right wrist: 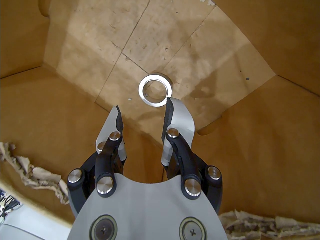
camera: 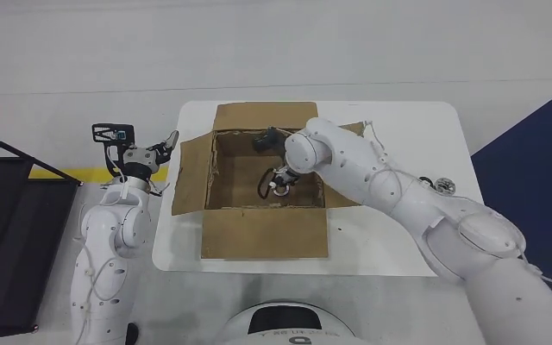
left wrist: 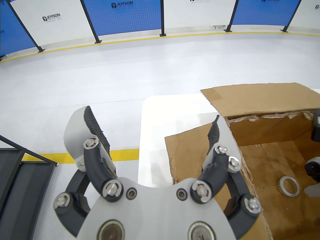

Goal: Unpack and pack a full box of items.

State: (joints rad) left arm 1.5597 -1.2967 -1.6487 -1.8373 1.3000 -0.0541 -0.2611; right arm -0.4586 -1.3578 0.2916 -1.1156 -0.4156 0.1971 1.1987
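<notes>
One cardboard box (camera: 263,235) stood open on the white tabletop (camera: 405,129), all its flaps folded outward. A metal ring (right wrist: 141,89) lay flat on the box floor. The right end effector (right wrist: 143,103) was down inside the box with its fingers spread and nothing between them. One fingertip (right wrist: 169,101) was at the ring's rim, though contact could not be judged. The left end effector (left wrist: 151,112) was also spread and held nothing, beside the box's left flap at the tabletop's edge. A small round metal part (camera: 443,183) lay on the tabletop to the right of the box.
</notes>
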